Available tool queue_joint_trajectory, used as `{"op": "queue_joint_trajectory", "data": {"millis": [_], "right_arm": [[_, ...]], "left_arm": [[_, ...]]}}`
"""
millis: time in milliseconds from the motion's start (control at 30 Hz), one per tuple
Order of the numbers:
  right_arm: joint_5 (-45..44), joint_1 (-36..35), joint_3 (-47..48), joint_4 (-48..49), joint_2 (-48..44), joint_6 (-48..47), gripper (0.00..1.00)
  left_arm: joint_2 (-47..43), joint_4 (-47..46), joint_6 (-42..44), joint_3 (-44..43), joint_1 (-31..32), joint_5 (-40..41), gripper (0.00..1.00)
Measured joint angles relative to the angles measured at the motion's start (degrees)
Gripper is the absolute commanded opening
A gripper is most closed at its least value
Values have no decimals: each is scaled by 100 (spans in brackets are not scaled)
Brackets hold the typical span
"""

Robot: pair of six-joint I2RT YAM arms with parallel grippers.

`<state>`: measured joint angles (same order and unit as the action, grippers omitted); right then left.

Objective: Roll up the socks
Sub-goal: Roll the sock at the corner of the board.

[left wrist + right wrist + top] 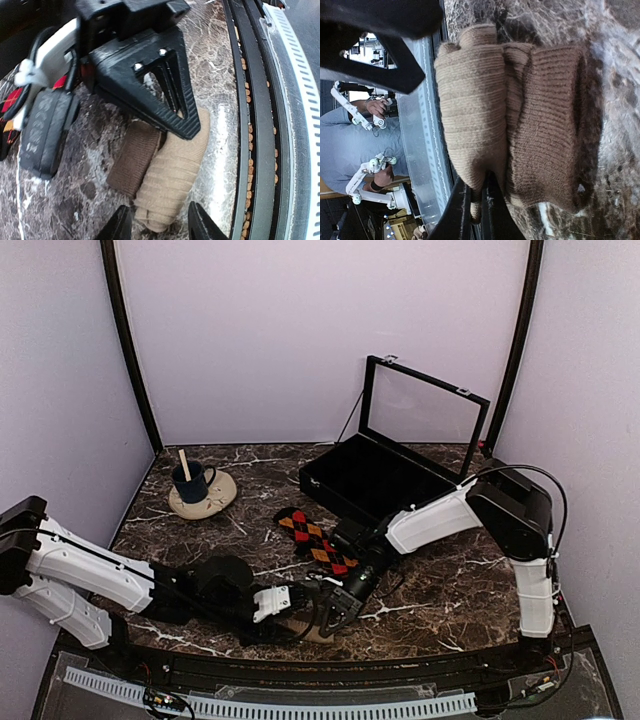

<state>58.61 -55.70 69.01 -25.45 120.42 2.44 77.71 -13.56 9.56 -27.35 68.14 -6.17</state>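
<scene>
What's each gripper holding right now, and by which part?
The right gripper pinches the tan-brown ribbed sock by the edge of its lighter layer. The left gripper straddles the roll's end, jaws open, holding nothing.

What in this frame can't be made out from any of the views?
Tan sock: top view, nearly all hidden under left gripper and right gripper.
Argyle sock: top view, near end covered by the right arm; left wrist view, cut by the left edge.
Left gripper's fingers: left wrist view, cut by the bottom edge.
Mug: top view, contents too small to tell.
</scene>
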Motion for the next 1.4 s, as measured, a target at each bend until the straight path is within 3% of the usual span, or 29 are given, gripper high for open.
{"op": "queue_joint_trajectory", "data": {"millis": [400,967,1100,1233,1400], "right_arm": [[140,9,76,-361,85,-63,0],[291,26,131,-592,173,-269,0],[313,33,155,-649,199,-341,0],[321,55,160,-680,205,-380,0],[323,87,160,-789,205,-409,0]], "left_arm": [[704,44,568,-439,442,243,41],[1255,63,1193,-761,566,546,41],[1386,149,1266,-837,566,586,33],[1436,240,1250,-907,566,570,8],[1473,433,1207,-1054,568,498,0]]}}
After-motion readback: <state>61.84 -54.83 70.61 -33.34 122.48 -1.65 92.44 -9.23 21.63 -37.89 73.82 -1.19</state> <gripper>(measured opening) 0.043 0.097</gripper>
